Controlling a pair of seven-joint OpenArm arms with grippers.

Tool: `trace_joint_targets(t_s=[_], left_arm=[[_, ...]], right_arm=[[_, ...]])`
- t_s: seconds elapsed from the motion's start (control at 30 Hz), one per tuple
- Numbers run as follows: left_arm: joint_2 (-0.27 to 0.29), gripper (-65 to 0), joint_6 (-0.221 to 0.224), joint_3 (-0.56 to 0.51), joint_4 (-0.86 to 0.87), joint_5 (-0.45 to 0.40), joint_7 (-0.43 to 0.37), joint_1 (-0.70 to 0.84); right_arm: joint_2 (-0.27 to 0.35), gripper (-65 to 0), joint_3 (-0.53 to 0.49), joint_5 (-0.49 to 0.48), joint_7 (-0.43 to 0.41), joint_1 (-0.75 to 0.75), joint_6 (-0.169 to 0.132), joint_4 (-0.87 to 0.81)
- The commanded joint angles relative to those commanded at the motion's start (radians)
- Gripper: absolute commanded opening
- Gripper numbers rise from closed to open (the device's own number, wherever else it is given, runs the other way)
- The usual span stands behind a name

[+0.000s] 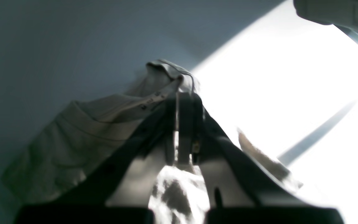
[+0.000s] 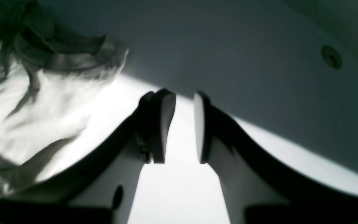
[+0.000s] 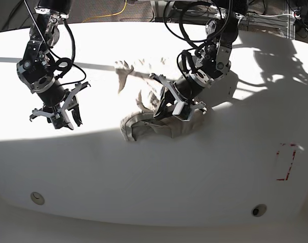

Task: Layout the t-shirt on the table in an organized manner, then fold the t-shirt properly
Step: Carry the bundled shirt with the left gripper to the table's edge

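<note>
My left gripper (image 1: 182, 102) pinches the bunched t-shirt (image 1: 82, 133) on the table (image 3: 159, 172), while my right gripper (image 2: 183, 102) hangs open, empty.

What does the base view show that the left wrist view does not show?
Only the base view shows the open right hand hanging away from the cloth, the two small round holes and the red dashed rectangle mark. Only the left wrist view shows the small dark printed neck label near the left hand's fingertips. Both show the left hand shut on the wrinkled beige cotton t-shirt over the smooth white table.
</note>
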State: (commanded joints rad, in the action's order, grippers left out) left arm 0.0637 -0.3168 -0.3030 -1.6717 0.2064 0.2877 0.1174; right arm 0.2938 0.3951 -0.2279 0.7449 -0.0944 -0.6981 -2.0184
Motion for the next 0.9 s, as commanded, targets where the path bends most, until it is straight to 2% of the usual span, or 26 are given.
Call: trace_joint_targets(t_s=[0.13, 0.27, 0.37, 0.5, 0.57, 0.67, 0.8, 0.9], left_arm=[[0.066, -65.0, 0.041, -0.031, 0.115, 0.0, -0.063, -0.037], [0.089, -65.0, 0.101, -0.083, 0.232, 0.002, -0.126, -0.086], [0.093, -65.0, 0.189, -0.152, 0.31, 0.002, -0.189, -0.124], [0.093, -65.0, 0.328, -0.255, 0.402, 0.003, -0.265, -0.169], [0.093, -65.0, 0.371, -0.287, 0.443, 0.006, -0.273, -0.184], [0.093, -65.0, 0.397, -0.333, 0.502, 0.009, -0.273, -0.212], [0.092, -65.0, 0.397, -0.344, 0.539, 0.009, -0.273, -0.213], [0.068, -65.0, 0.396, -0.344, 0.543, 0.009, -0.273, -0.192]], right_arm=[[0.005, -51.2, 0.014, 0.0, 0.002, 0.018, 0.0, 0.0], [0.008, -51.2, 0.014, 0.0, 0.003, 0.02, 0.0, 0.0], [0.003, -51.2, 0.014, 0.0, 0.003, 0.017, 0.0, 0.002], [0.002, -51.2, 0.014, 0.0, 0.003, 0.009, 0.0, 0.002], [0.002, -51.2, 0.014, 0.0, 0.003, 0.009, 0.0, 0.003], [0.002, -51.2, 0.014, 0.0, 0.003, 0.009, 0.0, 0.003], [0.002, -51.2, 0.014, 0.0, 0.003, 0.009, 0.0, 0.003], [0.002, -51.2, 0.014, -0.002, 0.003, 0.008, 0.0, 0.003]])
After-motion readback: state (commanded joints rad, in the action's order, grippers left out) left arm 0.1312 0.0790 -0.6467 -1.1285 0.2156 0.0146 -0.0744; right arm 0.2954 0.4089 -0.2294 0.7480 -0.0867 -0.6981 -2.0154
